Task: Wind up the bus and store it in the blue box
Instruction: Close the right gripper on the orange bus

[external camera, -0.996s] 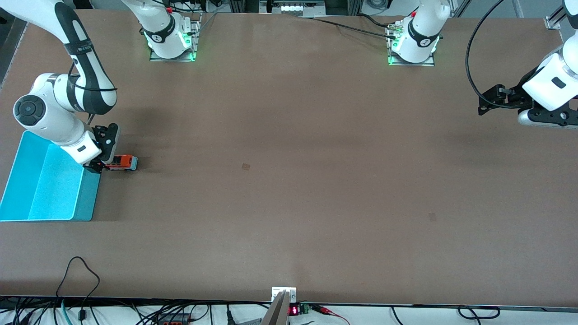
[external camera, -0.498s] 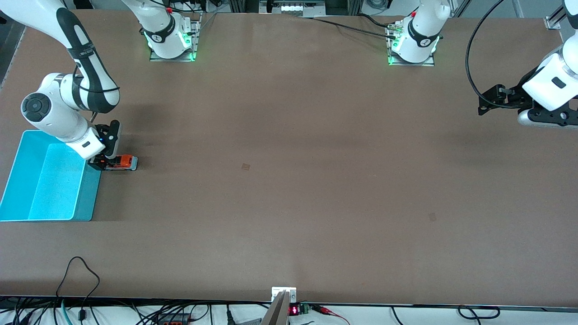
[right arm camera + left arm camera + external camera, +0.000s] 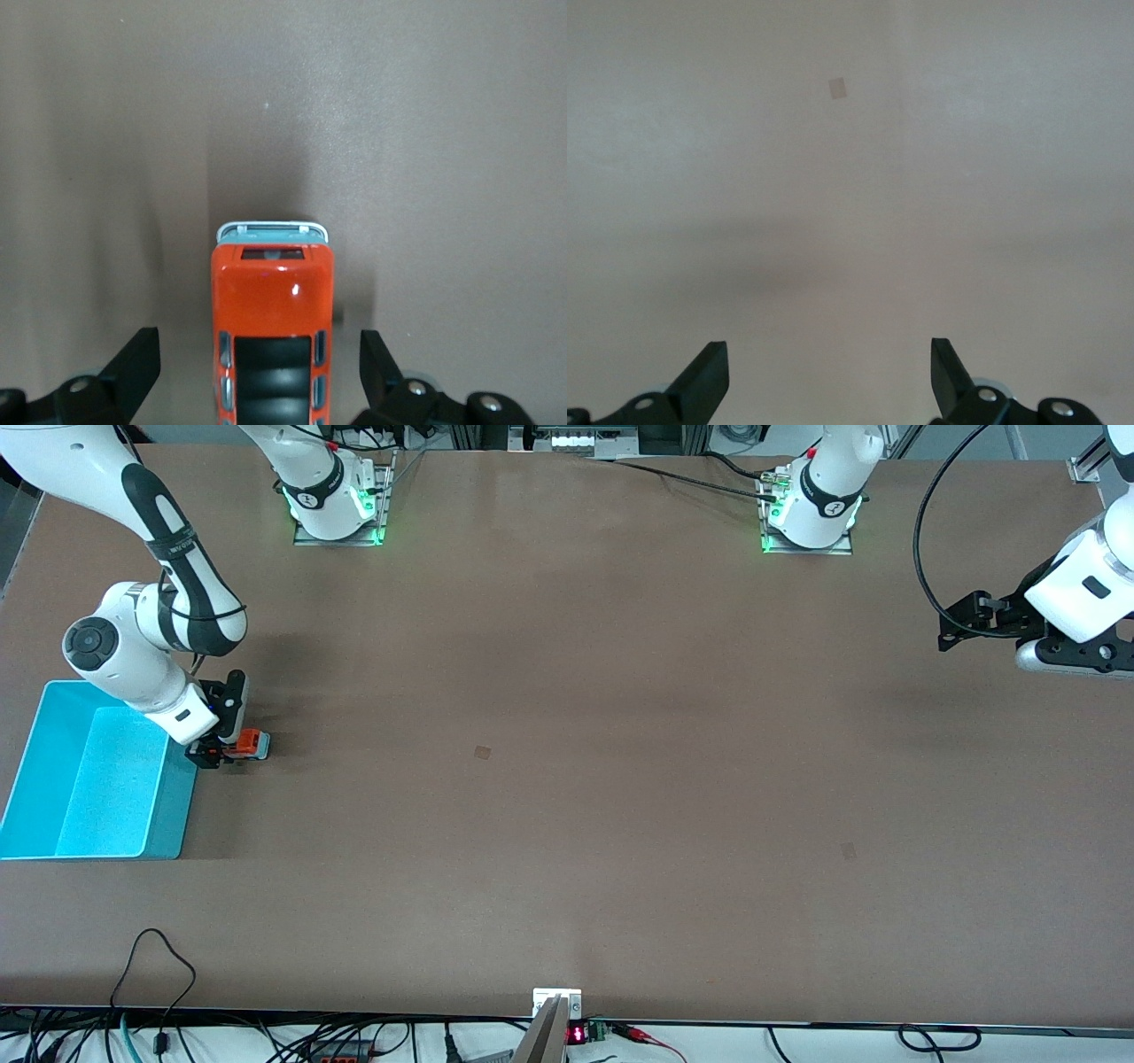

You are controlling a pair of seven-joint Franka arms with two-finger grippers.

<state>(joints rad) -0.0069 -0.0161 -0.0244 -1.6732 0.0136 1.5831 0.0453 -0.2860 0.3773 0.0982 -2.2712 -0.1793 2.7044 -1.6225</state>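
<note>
The small orange bus (image 3: 252, 743) stands on the table beside the blue box (image 3: 174, 815), at the right arm's end of the table. My right gripper (image 3: 221, 733) is down over the bus and open. In the right wrist view the bus (image 3: 273, 292), dark roof panel up, lies between the fingertips (image 3: 133, 363) with a gap on each side, and the right gripper (image 3: 259, 367) touches nothing. My left gripper (image 3: 948, 631) waits open over the table's edge at the left arm's end; the left gripper (image 3: 830, 372) has only bare table below.
Nothing lies inside the blue box. Two small dark patches (image 3: 482, 752) (image 3: 848, 850) mark the tabletop, one also seen as a patch (image 3: 837, 87) in the left wrist view. Cables (image 3: 159, 948) run along the table's near edge.
My right gripper has moved away from the blue box and along the bus, now covering more of it. The bus and the left arm have stayed where they were.
</note>
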